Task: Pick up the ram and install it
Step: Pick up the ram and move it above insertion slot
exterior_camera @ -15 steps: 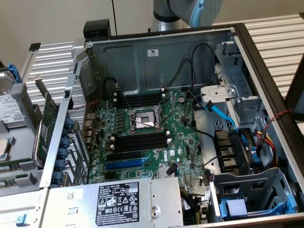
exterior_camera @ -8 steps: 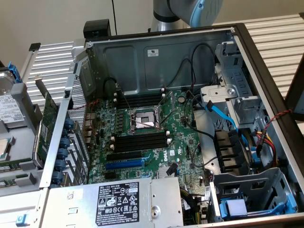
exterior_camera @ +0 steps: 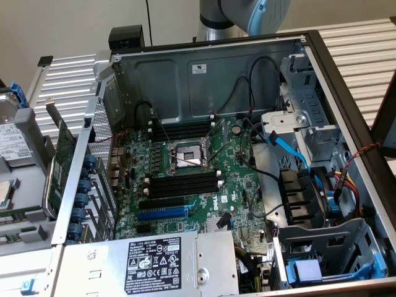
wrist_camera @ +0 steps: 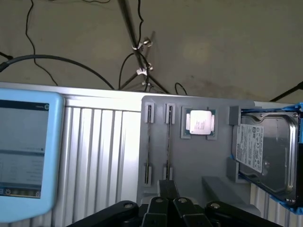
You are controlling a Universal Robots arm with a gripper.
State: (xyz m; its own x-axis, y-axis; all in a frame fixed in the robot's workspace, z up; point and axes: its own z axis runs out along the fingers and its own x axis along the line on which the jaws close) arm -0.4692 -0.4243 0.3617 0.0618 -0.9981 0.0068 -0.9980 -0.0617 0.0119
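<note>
In the exterior view, at the far left, a hard drive [exterior_camera: 13, 139] with a white printed label lies on a grey parts tray [exterior_camera: 25, 247]; the label's text is too small to read. A green expansion card [exterior_camera: 60, 162] stands on edge between the tray and the open computer case [exterior_camera: 346, 93]. Inside the case, long black memory slots [exterior_camera: 184, 184] sit at 6 o'clock from the CPU socket [exterior_camera: 187, 154], with another bank at 12 o'clock from it. A "DELL" logo is printed on the motherboard [exterior_camera: 238, 179] at about 4 o'clock from the socket. At 6 o'clock in the case, the power supply [exterior_camera: 154, 266] carries a black label with white text and certification marks, none of it legible. A small white sticker [exterior_camera: 199, 68] is on the case's back wall. The robot arm [exterior_camera: 244, 15] rises behind the case at 12 o'clock.

In the wrist view, a light-blue screen device [wrist_camera: 23, 151] at the left shows lines of text that are unreadable. To its right, the tray [wrist_camera: 199, 161] holds two thin sticks on edge in narrow holders; the one further right appears to be the ram [wrist_camera: 169, 142]. Next come a square processor [wrist_camera: 199, 122] and the hard drive [wrist_camera: 265, 151] in a blue frame.

The gripper [wrist_camera: 168, 189] hangs directly over the near end of the ram. Whether it is spread or pressed together cannot be told, nor whether it touches the stick.
</note>
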